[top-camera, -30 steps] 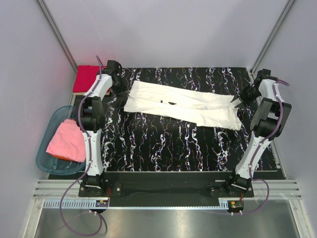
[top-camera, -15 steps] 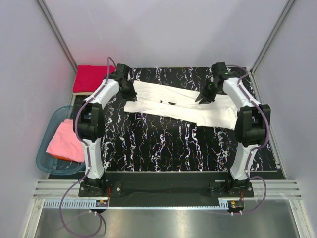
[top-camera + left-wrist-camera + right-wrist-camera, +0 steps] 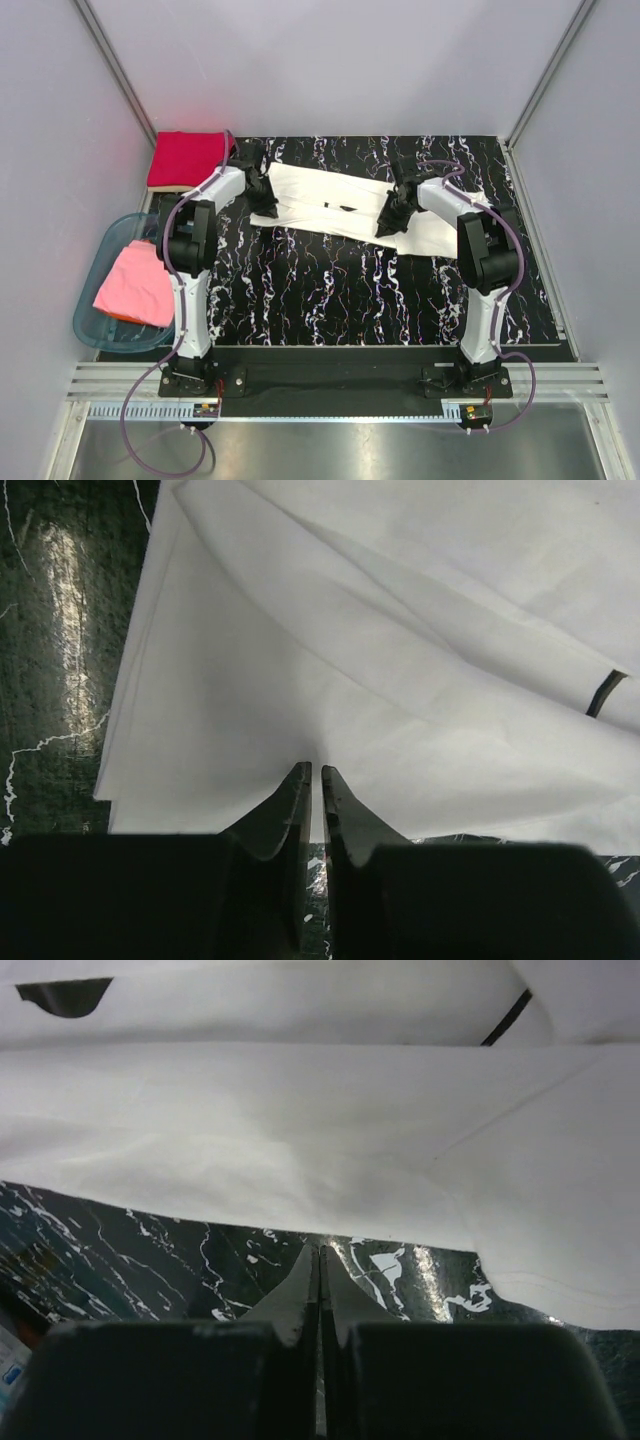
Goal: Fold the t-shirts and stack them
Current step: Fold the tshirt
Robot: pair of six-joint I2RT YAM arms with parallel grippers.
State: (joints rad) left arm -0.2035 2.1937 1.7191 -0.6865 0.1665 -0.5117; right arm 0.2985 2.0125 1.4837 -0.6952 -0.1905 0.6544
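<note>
A white t-shirt [image 3: 330, 195], folded into a long band, lies across the far half of the black marbled table [image 3: 350, 295]. My left gripper [image 3: 270, 207] is at its near left edge. In the left wrist view the jaws [image 3: 311, 770] are closed to a thin gap on the shirt's [image 3: 400, 680] edge, and creases run to the tips. My right gripper [image 3: 383, 230] is at the near edge, right of the middle. In the right wrist view it [image 3: 320, 1250] is shut and empty, just short of the shirt's [image 3: 300, 1130] hem, over bare table.
A folded red t-shirt [image 3: 185, 158] lies at the table's far left corner. A pink t-shirt [image 3: 135, 285] sits in a blue basin [image 3: 90, 335] left of the table. Grey walls close in the back and sides.
Both arms have swung in from the shirt's far ends to its near edge. The left gripper moved right and nearer; the right gripper moved left to the shirt's middle.
</note>
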